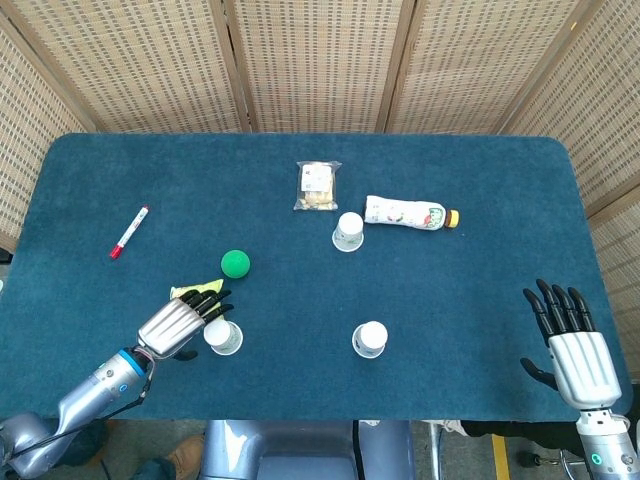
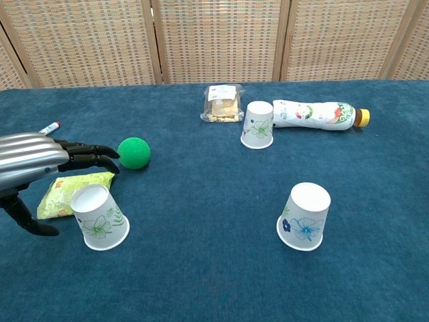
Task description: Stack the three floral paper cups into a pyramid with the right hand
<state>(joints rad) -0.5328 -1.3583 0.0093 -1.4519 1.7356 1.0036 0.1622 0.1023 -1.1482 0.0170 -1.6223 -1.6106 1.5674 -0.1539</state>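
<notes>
Three floral paper cups stand upside down and apart on the blue table. One cup (image 1: pixel 347 232) (image 2: pixel 258 125) is at the centre back beside a lying bottle, a blue-flowered cup (image 1: pixel 370 339) (image 2: pixel 305 217) is at the front centre, and a green-flowered cup (image 1: pixel 223 337) (image 2: pixel 99 217) is at the front left. My right hand (image 1: pixel 565 335) hovers at the table's right front edge, fingers spread, holding nothing, far from every cup. My left hand (image 1: pixel 185 322) (image 2: pixel 40 164) reaches over the left side of the front-left cup with fingers stretched out and thumb low, gripping nothing.
A green ball (image 1: pixel 235 263) (image 2: pixel 134 153) and a yellow packet (image 1: pixel 195 292) (image 2: pixel 74 191) lie by my left hand. A red marker (image 1: pixel 129 232) is far left. A snack bag (image 1: pixel 318 185) and a lying bottle (image 1: pixel 410 213) (image 2: pixel 315 114) sit at the back centre.
</notes>
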